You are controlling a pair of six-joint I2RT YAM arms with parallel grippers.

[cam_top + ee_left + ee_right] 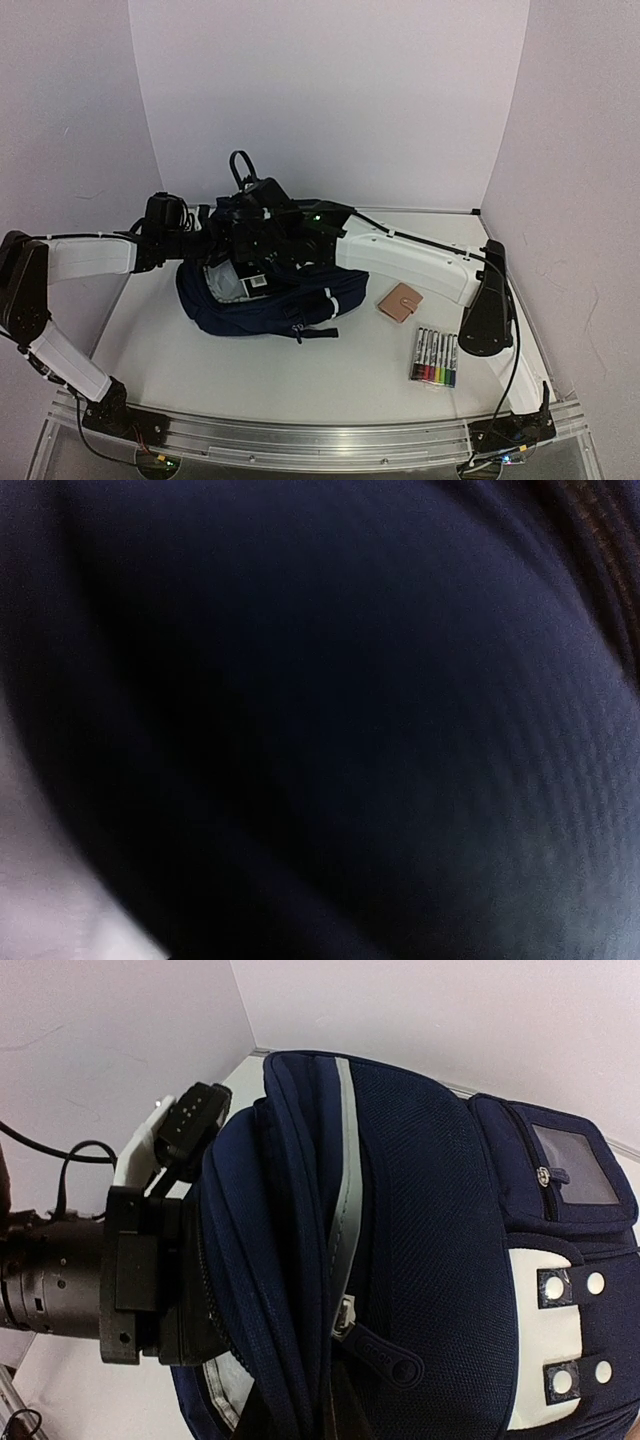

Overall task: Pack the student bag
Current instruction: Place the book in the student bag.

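Where view is nearest, lower right of frame, marker pack (435, 358) lies flat. Just behind it, tan wallet (400, 301). Big blue student bag (262, 300) sits mid-frame. At bag's frame-left side, left claw (208, 238) presses in; open or closed, cannot tell. Farthest, right claw (255, 205) closed over bag top.

Navy white-striped student bag (262, 306), tan wallet (400, 302), multicoloured markers (436, 359)
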